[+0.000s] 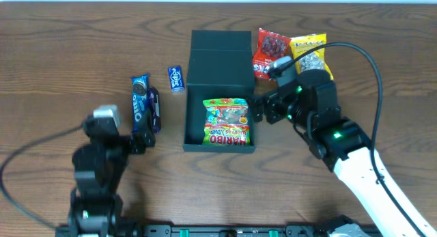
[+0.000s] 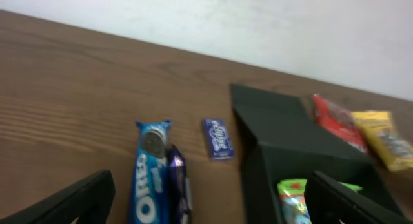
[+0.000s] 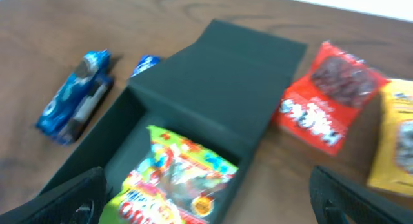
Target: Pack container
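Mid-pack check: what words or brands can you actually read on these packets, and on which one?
"HARIBO": on the gummy bag lying in the container.
"OREO": on the blue cookie pack, all its letters readable in the left wrist view.
Small blue packet: print too blurred to read.
Red bag and yellow bag: print too blurred to read.

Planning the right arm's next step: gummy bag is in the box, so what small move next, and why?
Probably move the right gripper toward the red packet. It is open and empty, the Haribo bag already lies in the container, and that packet is its nearest loose snack.
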### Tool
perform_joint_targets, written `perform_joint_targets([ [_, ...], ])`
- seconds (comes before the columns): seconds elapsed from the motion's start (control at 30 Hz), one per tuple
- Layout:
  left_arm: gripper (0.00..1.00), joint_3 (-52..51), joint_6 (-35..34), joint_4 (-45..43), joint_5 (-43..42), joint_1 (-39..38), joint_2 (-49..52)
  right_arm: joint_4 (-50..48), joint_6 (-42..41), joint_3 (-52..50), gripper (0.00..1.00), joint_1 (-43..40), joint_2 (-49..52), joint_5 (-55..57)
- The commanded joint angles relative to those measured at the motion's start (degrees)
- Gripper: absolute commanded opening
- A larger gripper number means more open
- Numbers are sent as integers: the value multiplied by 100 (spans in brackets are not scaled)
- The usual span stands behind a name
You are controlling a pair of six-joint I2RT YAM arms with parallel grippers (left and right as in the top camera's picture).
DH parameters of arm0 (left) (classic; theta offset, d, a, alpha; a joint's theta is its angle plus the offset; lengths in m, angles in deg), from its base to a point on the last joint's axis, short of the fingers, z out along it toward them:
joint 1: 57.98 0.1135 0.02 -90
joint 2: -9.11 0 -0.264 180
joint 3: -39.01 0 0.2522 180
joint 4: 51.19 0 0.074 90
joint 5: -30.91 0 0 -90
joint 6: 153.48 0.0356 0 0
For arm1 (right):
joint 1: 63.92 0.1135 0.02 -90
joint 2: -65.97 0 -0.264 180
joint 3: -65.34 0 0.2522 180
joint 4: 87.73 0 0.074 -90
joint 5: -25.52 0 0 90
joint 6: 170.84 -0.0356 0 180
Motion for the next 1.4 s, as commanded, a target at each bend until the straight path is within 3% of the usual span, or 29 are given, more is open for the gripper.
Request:
perform_joint_targets([
  [0.0, 95, 780, 332, 116, 509, 35, 1152, -162, -87, 68, 99, -267, 44, 98],
  [0.4, 95, 3661, 328, 1703, 1366, 35, 5134, -584, 20, 68, 99, -813, 273, 114],
  [0.9, 96, 3727, 313, 1488, 1231, 35, 6561, -584, 11, 68, 99, -815, 407, 118],
  [1.03, 100, 3727, 356, 1375, 1250, 35, 6826, -579, -7, 68, 99, -826, 407, 122],
  [1.07, 93, 3727, 376, 1349, 1285, 35, 6926, -579, -7, 68, 99, -826, 407, 122],
  [1.27, 83, 3727, 415, 1340, 1401, 37, 7219, -579, -9, 68, 99, -826, 407, 122],
  [1.37, 69, 3727, 415, 1335, 1598, 39, 7219, -577, -9, 68, 99, -826, 407, 122],
])
